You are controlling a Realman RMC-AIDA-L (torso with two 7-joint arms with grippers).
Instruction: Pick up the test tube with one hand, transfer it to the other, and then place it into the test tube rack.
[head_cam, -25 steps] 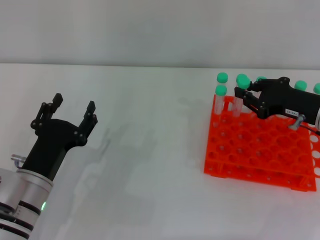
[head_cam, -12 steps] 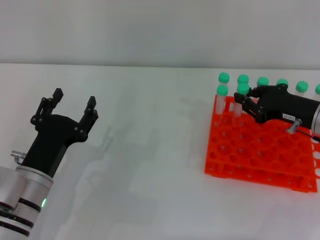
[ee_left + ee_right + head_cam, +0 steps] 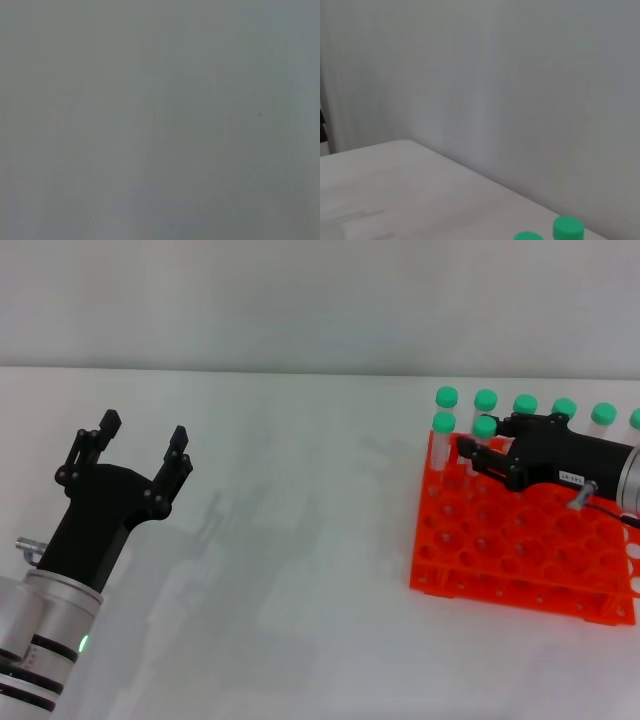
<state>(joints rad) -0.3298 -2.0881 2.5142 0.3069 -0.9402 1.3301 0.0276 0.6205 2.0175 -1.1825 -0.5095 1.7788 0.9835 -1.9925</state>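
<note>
At right of the head view our right gripper (image 3: 478, 443) is letting go of the test tube (image 3: 485, 433), standing in the test tube rack (image 3: 520, 550); we judge it light, stiff, slippery, best held just under its cap; left gripper (image 3: 140, 442) spread, idle

Bright orange-red test tube rack (image 3: 520, 545); clear test tube (image 3: 484, 443) with green cap; black left gripper (image 3: 140, 443) on silver, black-banded arm; black right gripper (image 3: 478, 454); white worktop (image 3: 300, 540).
</note>
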